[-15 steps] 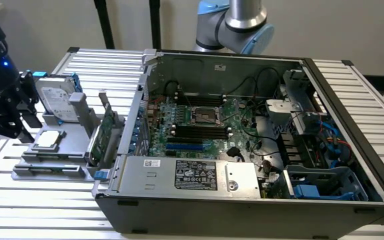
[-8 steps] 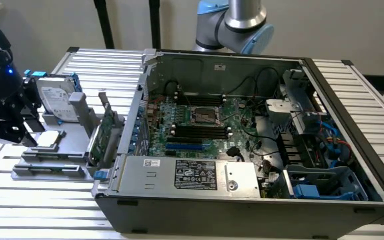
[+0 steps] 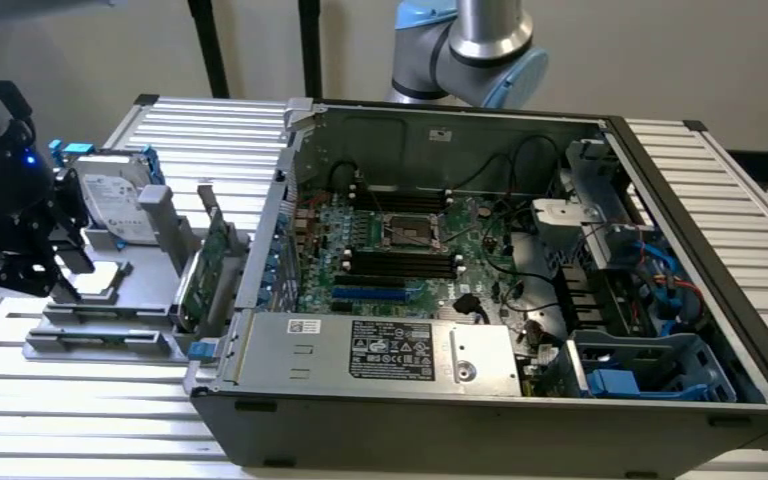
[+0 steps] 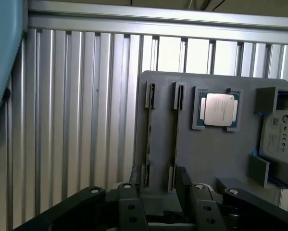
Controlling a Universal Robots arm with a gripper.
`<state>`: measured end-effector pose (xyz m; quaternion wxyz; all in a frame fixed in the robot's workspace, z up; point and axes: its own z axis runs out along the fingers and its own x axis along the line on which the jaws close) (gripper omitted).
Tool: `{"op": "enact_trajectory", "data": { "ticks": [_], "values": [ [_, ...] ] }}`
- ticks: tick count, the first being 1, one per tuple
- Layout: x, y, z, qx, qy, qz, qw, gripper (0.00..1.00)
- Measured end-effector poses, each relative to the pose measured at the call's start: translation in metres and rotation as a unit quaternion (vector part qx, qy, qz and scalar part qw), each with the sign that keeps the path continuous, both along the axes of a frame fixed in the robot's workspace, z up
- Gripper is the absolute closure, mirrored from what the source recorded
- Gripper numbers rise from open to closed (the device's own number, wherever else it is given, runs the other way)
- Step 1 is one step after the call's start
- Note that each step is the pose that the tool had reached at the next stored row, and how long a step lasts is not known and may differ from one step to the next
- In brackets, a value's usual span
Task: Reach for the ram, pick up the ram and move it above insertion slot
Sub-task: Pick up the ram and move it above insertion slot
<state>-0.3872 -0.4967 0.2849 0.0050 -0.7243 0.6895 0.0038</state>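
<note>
Our black tool (image 4: 159, 195) stands wide above the matte grey fixture (image 4: 206, 154) on the ribbed aluminium surface (image 4: 76, 120). The ram (image 4: 148, 139) seems to be the thin edge standing in a narrow slot just beneath. Bare ribbed metal lies alongside, and a square silver processor (image 4: 219, 109) sits near.
</note>
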Motion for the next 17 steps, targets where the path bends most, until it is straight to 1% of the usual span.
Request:
{"op": "enact_trajectory", "data": {
  "ticks": [5, 13, 17],
  "values": [
    [-0.003, -0.0019, -0.0092, 0.0000, 0.0000, -0.005, 1.0000, 0.58],
    [-0.006, -0.0038, -0.0237, 0.0000, 0.0000, -0.026, 0.9997, 0.58],
    [-0.006, -0.0058, -0.0310, 0.0000, 0.0000, -0.031, 0.9995, 0.58]
  ]
}}
